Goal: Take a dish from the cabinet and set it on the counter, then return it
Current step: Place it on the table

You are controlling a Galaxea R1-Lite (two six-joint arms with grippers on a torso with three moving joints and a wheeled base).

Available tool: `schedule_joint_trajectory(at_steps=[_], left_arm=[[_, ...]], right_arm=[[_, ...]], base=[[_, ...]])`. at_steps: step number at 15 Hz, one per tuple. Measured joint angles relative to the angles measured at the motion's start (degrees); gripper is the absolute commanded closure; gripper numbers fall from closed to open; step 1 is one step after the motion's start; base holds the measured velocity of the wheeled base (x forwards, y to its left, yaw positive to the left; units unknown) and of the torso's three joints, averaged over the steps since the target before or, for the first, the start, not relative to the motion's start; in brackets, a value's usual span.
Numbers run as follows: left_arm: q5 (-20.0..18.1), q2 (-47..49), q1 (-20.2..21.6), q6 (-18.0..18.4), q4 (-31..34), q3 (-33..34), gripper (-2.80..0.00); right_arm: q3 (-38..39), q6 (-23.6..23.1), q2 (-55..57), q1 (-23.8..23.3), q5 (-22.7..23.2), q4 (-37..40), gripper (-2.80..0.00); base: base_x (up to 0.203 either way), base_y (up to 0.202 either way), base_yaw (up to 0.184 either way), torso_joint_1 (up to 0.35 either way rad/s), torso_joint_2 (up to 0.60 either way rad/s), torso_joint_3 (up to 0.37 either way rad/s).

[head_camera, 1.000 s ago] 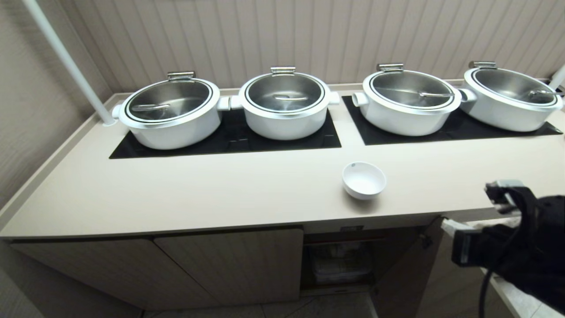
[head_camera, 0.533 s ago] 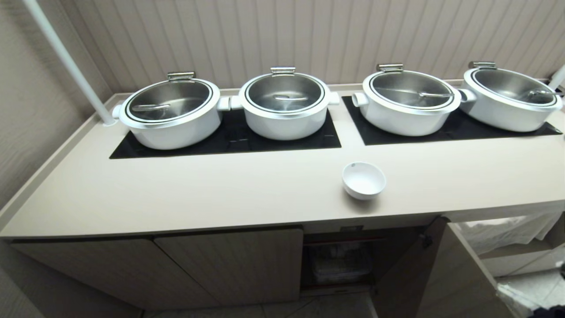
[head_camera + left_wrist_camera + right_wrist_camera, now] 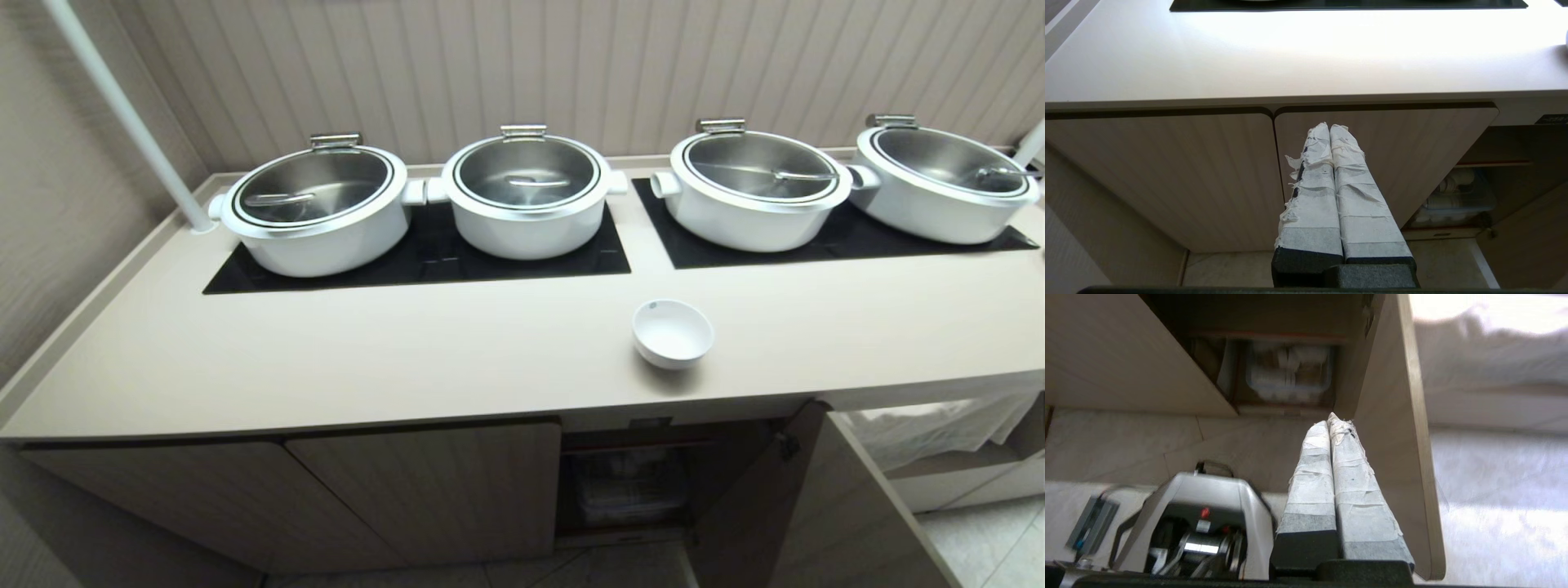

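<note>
Plainly dominated by the counter (image 3: 408,359), long and beige, running the full width of the head view. Set into it, two black cooktop panels (image 3: 424,261), each carrying two big white pots (image 3: 326,220) with glass lids, all along the back edge near the ribbed wall. At the far left corner, a white pole (image 3: 122,114) rising at a slant from the worktop.

Below, the cabinet (image 3: 441,482): two ribbed doors closed on the left, one bay standing open to the right of them, its door (image 3: 816,506) swung outward toward the camera. Inside the open bay, behind a red-edged shelf front, a clear bin (image 3: 1288,371) of stacked white cups (dim in the head view, clearer from the right wrist). Further right, a lower shelf draped in white cloth (image 3: 939,425).

Sitting upright on the counter near its front edge, above the open bay, the dish (image 3: 673,332), alone, well clear of the pots and panels, untouched.

Neither arm visible from the head. Left gripper (image 3: 1329,128) parked low before the closed doors, taped fingers pressed together, empty. Right gripper (image 3: 1333,420) low beside the open door's edge, pointing toward the floor and the bay, fingers likewise together, holding nothing.
</note>
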Motion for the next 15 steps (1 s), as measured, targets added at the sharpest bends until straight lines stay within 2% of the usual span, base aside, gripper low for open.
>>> schedule_joint_trajectory(at_steps=[7,10,15], left_arm=[[0.0,0.0,0.0,0.0,0.0,0.0,0.00],[0.0,0.0,0.0,0.0,0.0,0.0,0.00],[0.0,0.0,0.0,0.0,0.0,0.0,0.00]], right_arm=[[0.0,-1.1,-20.7,-4.1,1.2,2.9,0.00],[0.0,1.4,-24.2,-4.4,1.1,2.9,0.00],[0.0,1.5,-25.4,-4.4,1.1,2.9,0.00]], base=[[0.000,0.000,0.000,0.000,0.00,0.000],[0.000,0.000,0.000,0.000,0.00,0.000],[0.000,0.000,0.000,0.000,0.00,0.000]])
